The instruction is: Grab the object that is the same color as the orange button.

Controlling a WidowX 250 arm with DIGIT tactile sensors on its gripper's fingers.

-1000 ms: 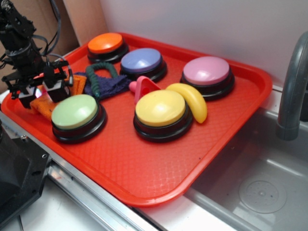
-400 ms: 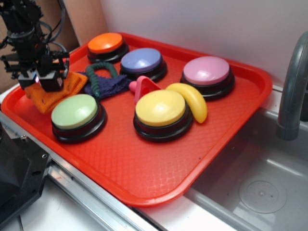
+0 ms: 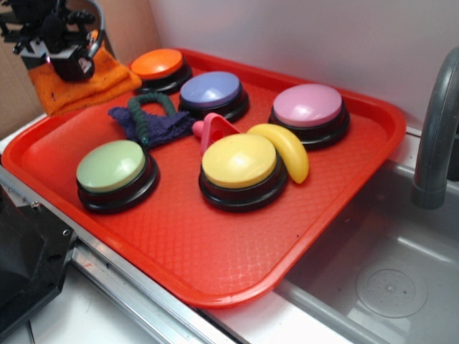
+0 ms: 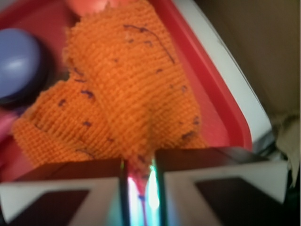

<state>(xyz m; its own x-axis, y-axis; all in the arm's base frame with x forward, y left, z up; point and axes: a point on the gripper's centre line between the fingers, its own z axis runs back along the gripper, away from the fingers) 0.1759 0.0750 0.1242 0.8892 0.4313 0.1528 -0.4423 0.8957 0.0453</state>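
Observation:
My gripper is at the far left, raised above the back-left corner of the red tray, and it is shut on the orange cloth rag. The rag hangs off the tray, drooping below the fingers. In the wrist view the rag fills the middle of the frame, pinched in the narrow gap of my gripper. The orange button stands at the tray's back left, just right of the hanging rag.
On the tray stand blue, pink, yellow and green buttons, a purple cloth with green cord, a pink piece and a banana. A sink and faucet lie right.
The gripper has risen and moved back from beside the green button, lifting the orange rag off the tray floor to above the back-left rim.

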